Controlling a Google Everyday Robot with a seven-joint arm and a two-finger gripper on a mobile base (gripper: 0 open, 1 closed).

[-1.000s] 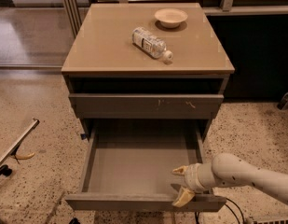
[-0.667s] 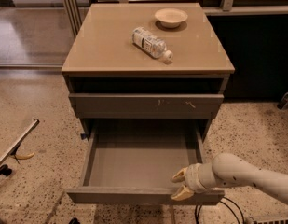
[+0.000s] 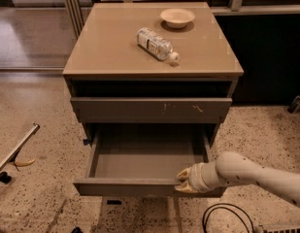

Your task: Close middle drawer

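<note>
middle drawer (image 3: pixel 140 161): pulled out below the table (image 3: pixel 106 57) top, inside bare | gripper (image 3: pixel 182 181): at its front's right end, fingers (image 3: pixel 184 173) parted, touching the rim | bowl (image 3: pixel 177 17): empty, near the lying bottle (image 3: pixel 157 44)

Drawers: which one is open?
The middle drawer, pulled out, bare inside showing; the scratched front above is pushed in. The gripper is at its front-right edge.

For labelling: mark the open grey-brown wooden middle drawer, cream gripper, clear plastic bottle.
grey-brown wooden middle drawer (image 3: pixel 144 164): camera view, bare inside floor.
cream gripper (image 3: pixel 182 181): camera view, tip at drawer front.
clear plastic bottle (image 3: pixel 155 43): camera view, label.
</note>
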